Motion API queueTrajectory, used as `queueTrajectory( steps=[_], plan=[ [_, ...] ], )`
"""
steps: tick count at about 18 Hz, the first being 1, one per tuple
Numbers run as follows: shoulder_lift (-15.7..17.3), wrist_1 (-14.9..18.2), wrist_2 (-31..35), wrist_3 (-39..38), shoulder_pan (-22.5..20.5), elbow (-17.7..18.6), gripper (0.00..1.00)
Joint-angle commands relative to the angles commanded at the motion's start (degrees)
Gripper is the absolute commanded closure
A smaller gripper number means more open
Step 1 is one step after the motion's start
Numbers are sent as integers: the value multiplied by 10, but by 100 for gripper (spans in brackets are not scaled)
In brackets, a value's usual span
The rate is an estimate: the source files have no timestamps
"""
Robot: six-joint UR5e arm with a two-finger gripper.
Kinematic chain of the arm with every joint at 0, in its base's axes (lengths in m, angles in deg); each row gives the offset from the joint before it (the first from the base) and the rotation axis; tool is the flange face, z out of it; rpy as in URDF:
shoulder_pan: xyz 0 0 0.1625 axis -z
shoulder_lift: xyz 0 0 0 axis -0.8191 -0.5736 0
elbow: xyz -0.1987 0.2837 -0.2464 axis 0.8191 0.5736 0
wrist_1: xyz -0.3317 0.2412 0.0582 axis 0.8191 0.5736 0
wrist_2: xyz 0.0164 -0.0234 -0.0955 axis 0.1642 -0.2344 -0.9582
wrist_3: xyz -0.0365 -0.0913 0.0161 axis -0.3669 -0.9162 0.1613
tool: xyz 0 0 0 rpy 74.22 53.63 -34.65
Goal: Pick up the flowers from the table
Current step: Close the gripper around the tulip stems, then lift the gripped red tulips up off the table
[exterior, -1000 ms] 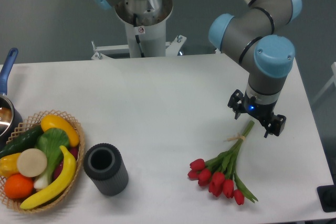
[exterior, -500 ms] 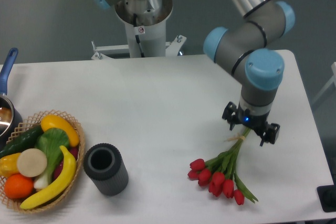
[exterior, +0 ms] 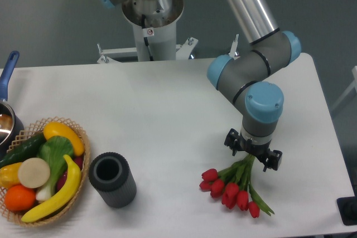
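The large flat white rectangular counter (exterior: 167,115) is carrying all items in view. The small bunch of red tulips with green stems and leaves (exterior: 234,185) is lying flat on the counter near its front right edge, with the red heads fanning toward the front and left and the stems running up and to the right.

The grey and light-blue robot arm (exterior: 251,76) is reaching down from the upper middle of the frame, and its black two-finger claw (exterior: 252,151) is sitting directly over the upper stem end of the tulip bunch. The two finger tips are showing on either side of the stems, one to the left and one to the right. The claw is standing spread with the stems still below the fingers. The fingers are not pressing on the stems, and the bunch is resting on the counter.

Well to the left of the tulip bunch, a dark grey ribbed cylindrical cup (exterior: 112,179) is standing upright near the front edge. Further left of it, a woven wicker basket of fruit and vegetables (exterior: 42,171) is sitting at the left edge. A metal pot with a blue handle (exterior: 8,101) is partly visible behind the basket.
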Motion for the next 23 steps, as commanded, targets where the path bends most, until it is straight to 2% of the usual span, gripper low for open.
queueTrajectory(
  steps=[3, 7, 10, 15, 16, 23],
  plan=[
    [-16, -7, 1, 1, 4, -1, 0],
    [-21, -8, 2, 1, 7, -4, 1],
    [-24, -8, 1, 4, 8, -4, 27],
    [-25, -7, 1, 5, 8, -4, 92],
    [-21, -7, 1, 1, 8, -3, 96],
    [7, -5, 1, -1, 6, -3, 96]
  ],
)
